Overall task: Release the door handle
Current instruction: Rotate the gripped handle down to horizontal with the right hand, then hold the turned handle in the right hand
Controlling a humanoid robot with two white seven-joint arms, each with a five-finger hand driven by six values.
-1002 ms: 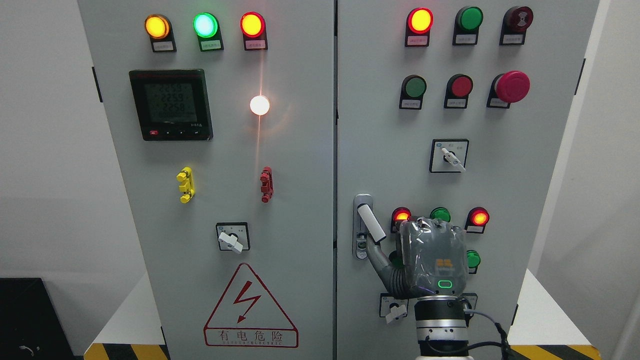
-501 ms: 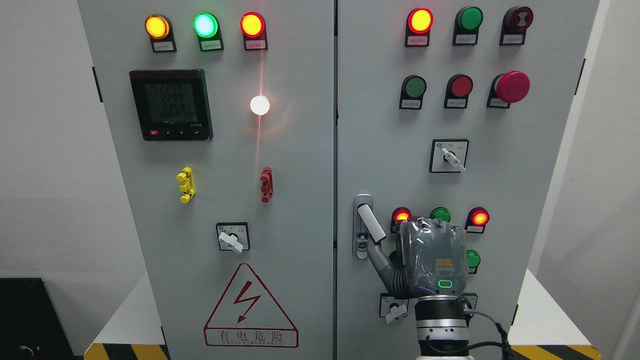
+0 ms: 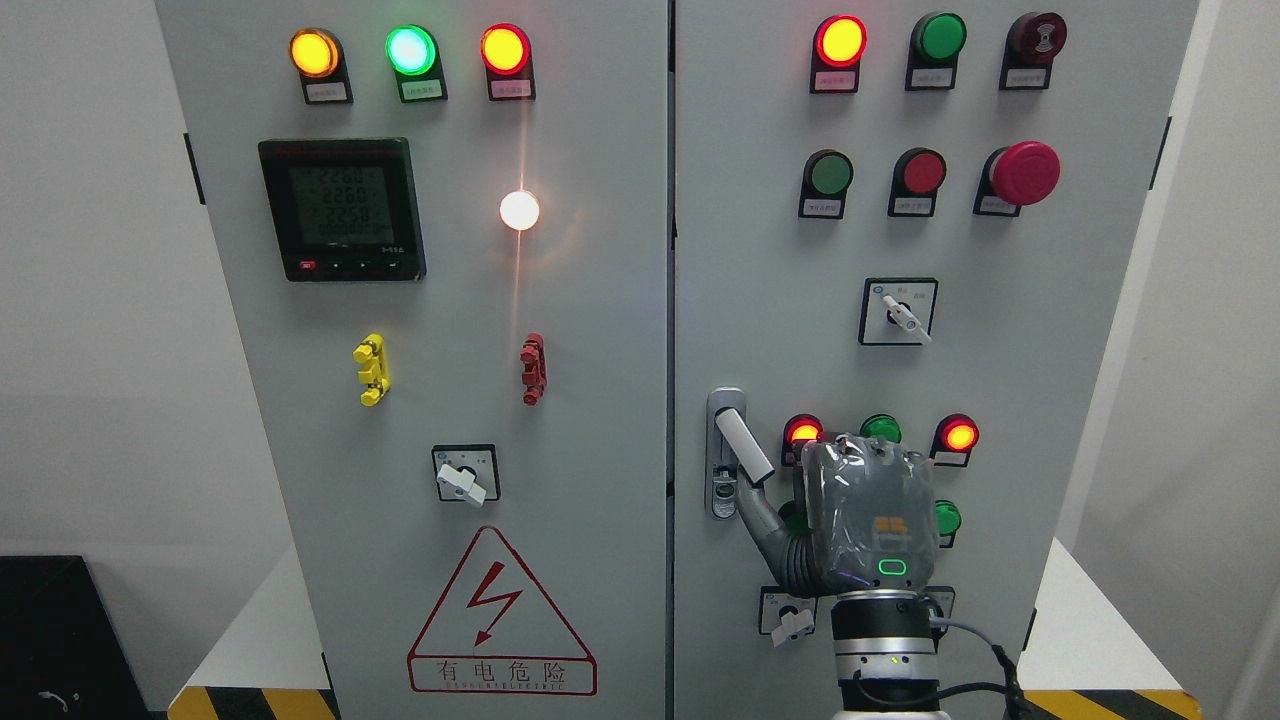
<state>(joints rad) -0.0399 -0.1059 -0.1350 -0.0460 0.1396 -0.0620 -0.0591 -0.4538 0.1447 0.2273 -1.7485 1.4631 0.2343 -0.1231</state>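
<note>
Right hand [image 3: 868, 515] at door handle [image 3: 743, 447], thumb tip touching lever's lower end; fingers hidden, grip state cannot tell. Advice: ease thumb off, withdraw straight back w/o dragging lever.

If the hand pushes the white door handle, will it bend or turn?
The white lever door handle looks rigid, so bending is unlikely. It sits tilted on its metal lock plate, so it probably swivels. The right hand is beside it.
</note>
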